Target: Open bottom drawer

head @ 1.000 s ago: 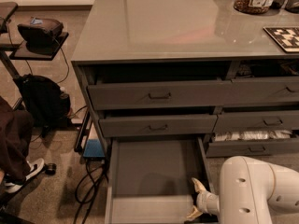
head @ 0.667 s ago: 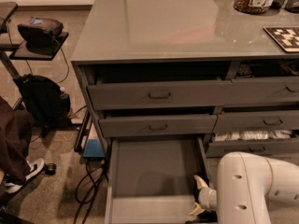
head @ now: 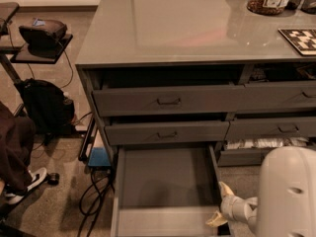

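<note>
Grey steel fills your view: the bottom drawer (head: 165, 181) stands pulled far out at 6 o'clock, low beneath the worktop (head: 163, 28), its deep tray bare. Your tool (head: 220, 205) sits at 5 o'clock, just beside the drawer's right front corner, its two pale fingers (head: 225, 189) spread apart. Whether they touch the drawer, you cannot tell.

Tray open from above, right front corner taken

The bottom drawer (head: 165, 181) stands pulled out, its bare tray reachable from above. The upper drawer front (head: 168, 100) and middle drawer front (head: 165, 132) jut slightly over its back. The end effector (head: 220, 205), fingers spread, sits at the tray's right front corner, the white arm shell (head: 289, 191) beside it. Cables (head: 98, 189) and a blue box (head: 99, 157) lie on the floor to the left.
</note>
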Tool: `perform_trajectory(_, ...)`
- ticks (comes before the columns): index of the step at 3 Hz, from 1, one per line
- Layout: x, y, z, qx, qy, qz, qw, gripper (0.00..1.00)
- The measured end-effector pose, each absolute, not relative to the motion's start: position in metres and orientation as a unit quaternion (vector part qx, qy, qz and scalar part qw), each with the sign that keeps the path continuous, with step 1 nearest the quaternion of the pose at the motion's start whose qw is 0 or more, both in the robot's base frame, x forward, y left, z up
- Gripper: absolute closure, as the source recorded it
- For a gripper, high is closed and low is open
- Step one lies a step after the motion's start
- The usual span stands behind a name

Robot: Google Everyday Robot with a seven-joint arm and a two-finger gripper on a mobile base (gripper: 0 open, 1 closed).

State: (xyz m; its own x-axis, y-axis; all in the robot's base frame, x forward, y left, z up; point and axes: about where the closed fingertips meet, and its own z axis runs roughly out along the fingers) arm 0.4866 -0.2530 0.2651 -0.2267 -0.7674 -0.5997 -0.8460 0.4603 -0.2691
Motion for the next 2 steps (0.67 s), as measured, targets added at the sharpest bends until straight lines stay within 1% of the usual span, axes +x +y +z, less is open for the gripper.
perform_trajectory(1,0.465,-0.272,0.329,-0.5,0.789,0.015,0.356,0.0)
perform_trajectory(2,0.481,-0.28,0.363,-0.511,0.775,-0.016,0.371,0.0)
